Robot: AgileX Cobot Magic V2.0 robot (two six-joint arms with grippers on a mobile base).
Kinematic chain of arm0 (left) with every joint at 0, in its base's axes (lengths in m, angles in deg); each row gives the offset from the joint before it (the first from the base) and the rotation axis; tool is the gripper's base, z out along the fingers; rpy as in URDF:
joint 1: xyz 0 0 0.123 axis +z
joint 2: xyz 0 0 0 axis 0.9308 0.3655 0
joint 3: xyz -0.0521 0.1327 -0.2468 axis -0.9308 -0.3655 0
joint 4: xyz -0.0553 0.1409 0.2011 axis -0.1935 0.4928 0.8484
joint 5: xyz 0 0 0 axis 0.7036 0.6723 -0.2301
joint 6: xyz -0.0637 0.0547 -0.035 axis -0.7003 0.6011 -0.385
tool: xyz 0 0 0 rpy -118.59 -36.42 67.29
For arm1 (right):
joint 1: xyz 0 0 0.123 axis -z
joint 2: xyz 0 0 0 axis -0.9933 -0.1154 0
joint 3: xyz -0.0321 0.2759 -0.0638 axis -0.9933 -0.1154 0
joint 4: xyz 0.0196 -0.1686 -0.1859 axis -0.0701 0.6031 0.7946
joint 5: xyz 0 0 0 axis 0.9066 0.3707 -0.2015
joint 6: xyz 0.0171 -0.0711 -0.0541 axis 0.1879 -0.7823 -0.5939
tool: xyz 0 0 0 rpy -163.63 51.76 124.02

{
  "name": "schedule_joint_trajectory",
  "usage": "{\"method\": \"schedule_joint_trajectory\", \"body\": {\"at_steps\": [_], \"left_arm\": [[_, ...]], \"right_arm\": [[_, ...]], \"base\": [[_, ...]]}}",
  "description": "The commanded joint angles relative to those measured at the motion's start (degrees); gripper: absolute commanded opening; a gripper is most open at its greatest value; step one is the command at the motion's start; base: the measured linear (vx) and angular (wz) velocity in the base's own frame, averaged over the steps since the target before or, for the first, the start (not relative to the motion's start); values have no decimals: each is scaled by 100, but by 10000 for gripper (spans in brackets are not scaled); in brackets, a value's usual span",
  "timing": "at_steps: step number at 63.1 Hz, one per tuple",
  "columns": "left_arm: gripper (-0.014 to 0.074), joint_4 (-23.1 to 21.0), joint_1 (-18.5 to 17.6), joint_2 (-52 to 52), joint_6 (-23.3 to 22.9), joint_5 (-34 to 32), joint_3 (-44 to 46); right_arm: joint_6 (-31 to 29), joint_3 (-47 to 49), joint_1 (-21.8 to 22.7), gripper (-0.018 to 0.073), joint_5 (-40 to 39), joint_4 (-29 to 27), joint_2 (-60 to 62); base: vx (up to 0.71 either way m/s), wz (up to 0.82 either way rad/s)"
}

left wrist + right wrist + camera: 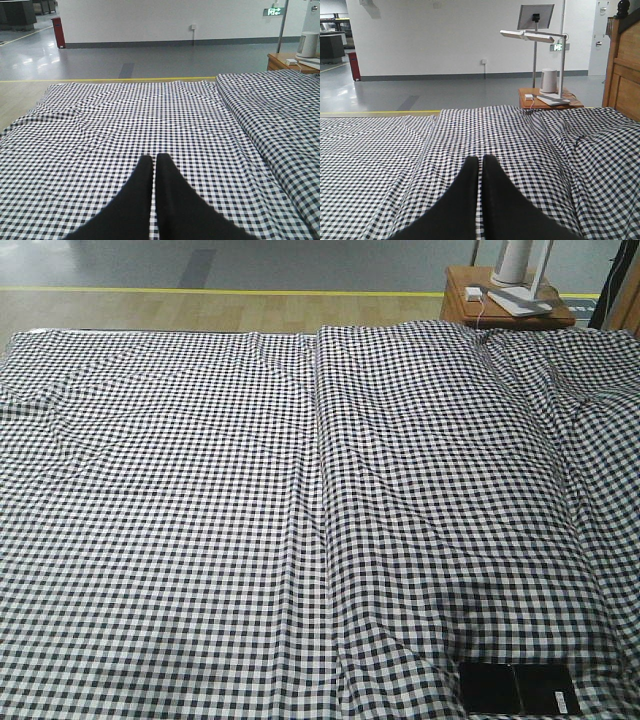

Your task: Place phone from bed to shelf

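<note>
The phone [518, 688] is lying flat and face up on the bed [200, 490], down in the near right corner of the front view, to the right of the lengthwise seam. Its glossy black slab is showing a crease across the middle and a small white sticker at its right end. The checked cloth around it is sitting slightly wrinkled, and nothing is touching the phone.

The left claw [154, 158] is held level short of the bed, facing its left half, its two black fingers clenched together with only a thin slit between them and nothing in them. The right claw [481, 159] is held back facing the right half in the same way, clenched on nothing and pointing toward the far edge of the bed.

Beyond that far edge, a small orange-brown table [462, 302] is standing at the right, carrying a white plug [473, 293] and the base of a lamp [520, 302].
</note>
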Motion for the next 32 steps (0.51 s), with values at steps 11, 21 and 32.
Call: {"method": "schedule_joint_trajectory", "body": {"at_steps": [11,21,32], "left_arm": [[1,-54,4,-41,0,-426,-37],[1,-54,4,-41,0,-426,-37],[1,-54,4,-41,0,-426,-37]], "right_arm": [[-46,-50,25,-2,-425,3,62],[-46,-50,25,-2,-479,3,62],[-46,-40,25,-2,-1194,3,62]], "base": [[0,0],[0,0],[0,0]]}}
